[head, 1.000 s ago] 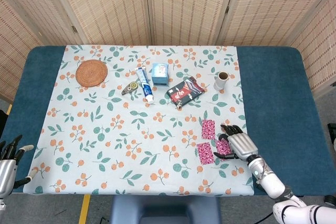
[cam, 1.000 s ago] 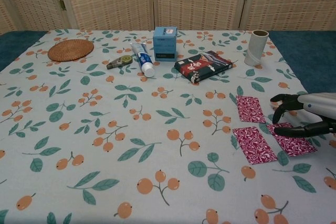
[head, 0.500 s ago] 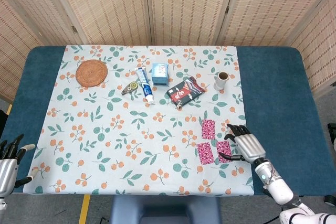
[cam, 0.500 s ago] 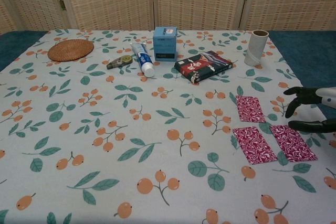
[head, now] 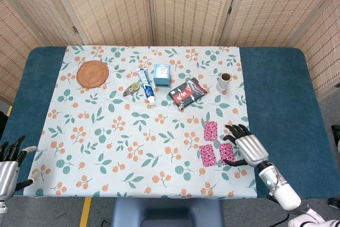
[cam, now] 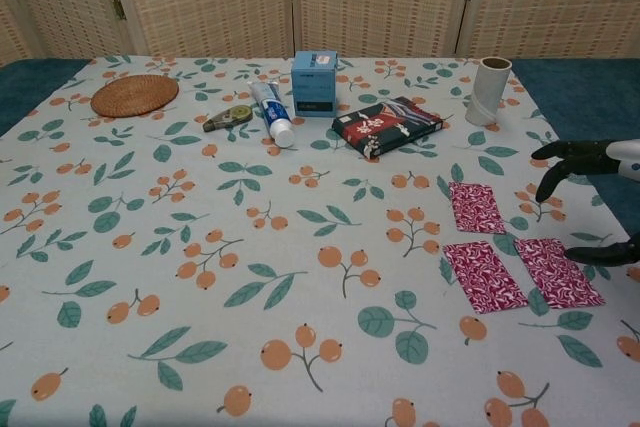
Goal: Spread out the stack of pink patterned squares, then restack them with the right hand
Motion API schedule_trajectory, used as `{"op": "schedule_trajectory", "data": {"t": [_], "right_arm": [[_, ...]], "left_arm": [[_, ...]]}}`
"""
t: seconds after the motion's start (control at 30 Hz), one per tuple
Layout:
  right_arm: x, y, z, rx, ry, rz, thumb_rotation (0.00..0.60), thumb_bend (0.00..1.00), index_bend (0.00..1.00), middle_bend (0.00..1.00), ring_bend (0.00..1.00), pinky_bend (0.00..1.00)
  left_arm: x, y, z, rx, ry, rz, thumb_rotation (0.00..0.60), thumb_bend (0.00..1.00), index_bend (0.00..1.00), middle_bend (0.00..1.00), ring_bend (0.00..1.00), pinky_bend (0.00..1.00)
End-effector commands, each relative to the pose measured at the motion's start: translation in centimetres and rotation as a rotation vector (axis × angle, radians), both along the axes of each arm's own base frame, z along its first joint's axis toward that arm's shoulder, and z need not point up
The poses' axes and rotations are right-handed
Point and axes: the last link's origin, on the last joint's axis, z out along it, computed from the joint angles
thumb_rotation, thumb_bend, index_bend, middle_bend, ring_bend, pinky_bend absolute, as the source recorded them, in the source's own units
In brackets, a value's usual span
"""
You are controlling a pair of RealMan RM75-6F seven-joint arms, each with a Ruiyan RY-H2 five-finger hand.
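3 pink patterned squares lie flat and apart on the floral cloth (head: 133, 131) covering the blue tabletop (head: 281, 110), near its right edge. The far pink patterned square (head: 211, 131) sits alone, while the near-left pink patterned square (head: 207, 155) and the near-right pink patterned square (head: 227, 152) lie side by side with a narrow strip of cloth between them. None overlaps another.

The right hand (head: 247, 148) is just right of the near-right square, released, its dark fingers (cam: 556, 151) spread and holding nothing. In the chest view its thumb reaches in low beside that square's right edge; whether it touches the cloth is hard to tell, as the hand is partly cut off by the frame there. The left hand (head: 7, 168) is at the near left corner, off the tabletop, fingers apart and holding nothing.

Along the far half of the cloth, from left to right: a round woven rattan coaster (head: 92, 73), a small grey-green correction tape dispenser (head: 132, 89), a white and blue toothpaste tube (head: 146, 85) just right of it, an upright light blue carton (head: 162, 74), a flat black and red patterned packet (head: 187, 92) lying at an angle, and a small upright cardboard tube (head: 224, 81). All are well apart from the squares. Woven cane screen panels (head: 180, 3) stand behind the tabletop.
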Motion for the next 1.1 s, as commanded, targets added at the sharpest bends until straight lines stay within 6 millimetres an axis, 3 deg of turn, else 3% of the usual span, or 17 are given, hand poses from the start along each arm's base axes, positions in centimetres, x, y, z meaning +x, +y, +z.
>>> {"op": "schedule_trajectory", "data": {"t": [0.03,0.23,0.6,1.1], "right_arm": [[0.5,0.4,-0.6,0.039,0.011,0.018,0.374,0.26,0.25,0.07,0.0,0.0],[1.0,0.8,-2.1,0.091,0.044,0.034,0.372,0.26,0.22,0.03,0.0,0.0],[1.3,-0.2,-3.9,0.107,0.111,0.037,0.373,0.26,0.13,0.0,0.0,0.0],[2.4,-1.2,-5.6,0.144,0.166,0.077,0.37,0.26,0.12,0.0,0.0,0.0]], "left_arm": [[0.0,-0.2,0.1,0.001,0.0,0.001,0.6,0.28,0.29,0.08,0.16,0.0],[-0.2,-0.6,0.2,0.005,-0.004,0.005,0.6,0.28,0.29,0.08,0.16,0.0],[-0.5,-1.1,0.2,0.005,-0.011,0.009,0.6,0.28,0.29,0.08,0.16,0.0],[-0.9,-1.3,0.3,0.009,-0.012,0.023,0.6,0.28,0.29,0.08,0.16,0.0]]}}
